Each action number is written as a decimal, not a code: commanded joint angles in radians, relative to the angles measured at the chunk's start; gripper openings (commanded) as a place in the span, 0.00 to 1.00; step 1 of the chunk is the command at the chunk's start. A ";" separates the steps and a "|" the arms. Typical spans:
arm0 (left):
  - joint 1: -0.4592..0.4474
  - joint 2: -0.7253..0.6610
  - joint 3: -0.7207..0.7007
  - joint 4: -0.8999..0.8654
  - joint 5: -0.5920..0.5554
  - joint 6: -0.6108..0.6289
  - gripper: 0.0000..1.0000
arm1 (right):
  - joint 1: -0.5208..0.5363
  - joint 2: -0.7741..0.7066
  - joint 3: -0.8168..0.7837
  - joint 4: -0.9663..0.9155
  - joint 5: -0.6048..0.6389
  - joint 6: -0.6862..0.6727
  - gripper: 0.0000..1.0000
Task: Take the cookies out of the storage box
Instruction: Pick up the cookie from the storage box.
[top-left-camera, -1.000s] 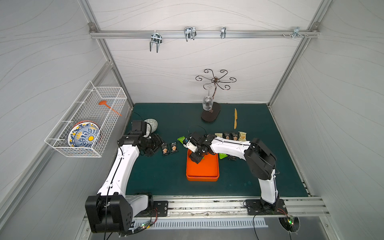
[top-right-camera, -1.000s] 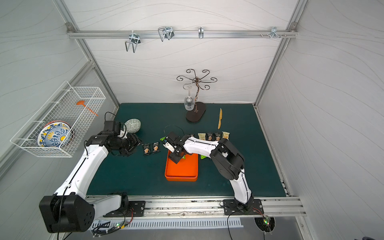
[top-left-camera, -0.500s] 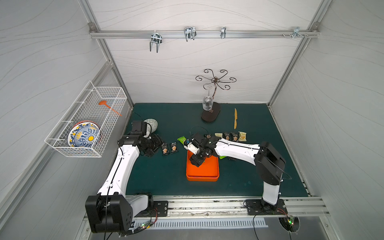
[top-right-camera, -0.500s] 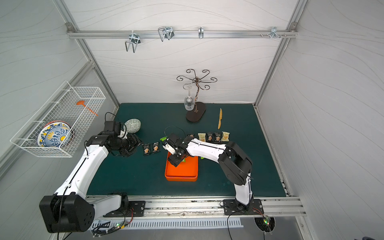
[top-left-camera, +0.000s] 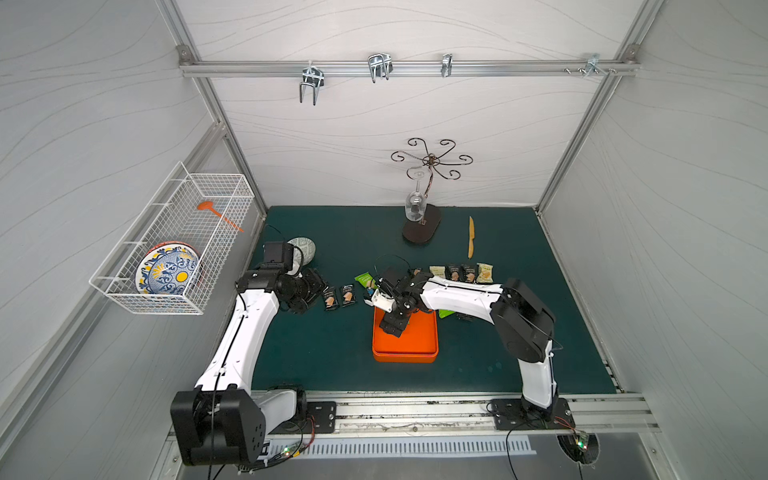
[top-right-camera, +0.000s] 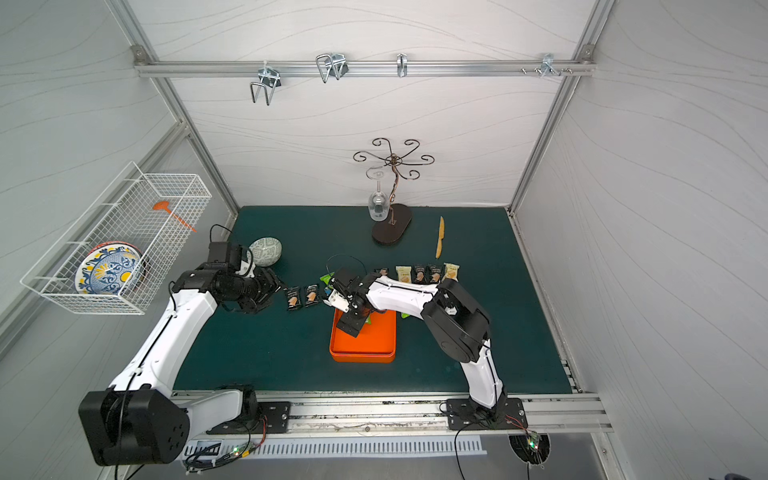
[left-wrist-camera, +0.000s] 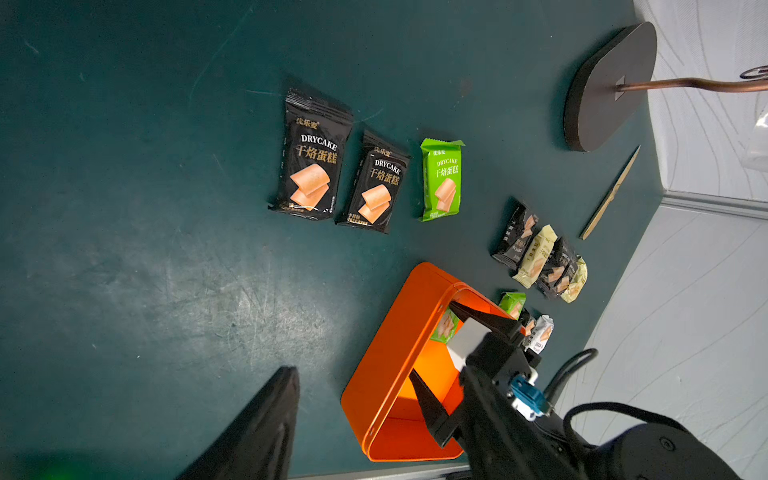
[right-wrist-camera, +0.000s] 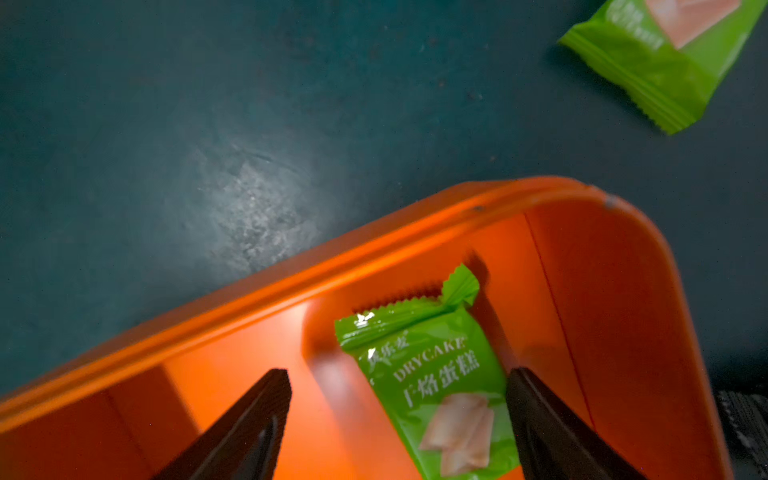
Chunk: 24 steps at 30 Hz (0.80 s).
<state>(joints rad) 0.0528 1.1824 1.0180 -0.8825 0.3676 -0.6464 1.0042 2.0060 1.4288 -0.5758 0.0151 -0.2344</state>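
Left gripper hangs beside two black packets; I cannot tell how wide it is open. One orange box holds one green packet, with at least ten more out on the mat. Right gripper is nearer and empty. Its fingers spread wide across the packet's width, and the packet's length runs along them.

Both top views: bright, even diffuse light, soft short shadows, frame rails bow toward 9 and 3 o'clock edges. Wrist views dimmer; pale glare patch on teal mat beside storage box. Right wrist: box rim smeared, motion blur.
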 joint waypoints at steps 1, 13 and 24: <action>0.009 0.003 0.002 0.003 0.004 0.014 0.66 | -0.012 0.038 0.024 -0.021 0.006 -0.037 0.84; 0.011 0.016 -0.004 0.017 0.013 0.006 0.66 | 0.000 -0.027 -0.015 -0.011 0.013 0.020 0.78; 0.014 0.027 -0.006 0.031 0.045 -0.007 0.66 | -0.026 0.053 0.031 -0.055 0.014 -0.025 0.76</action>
<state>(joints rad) 0.0586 1.2106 1.0111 -0.8730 0.3988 -0.6510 0.9871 2.0266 1.4345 -0.5926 0.0338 -0.2382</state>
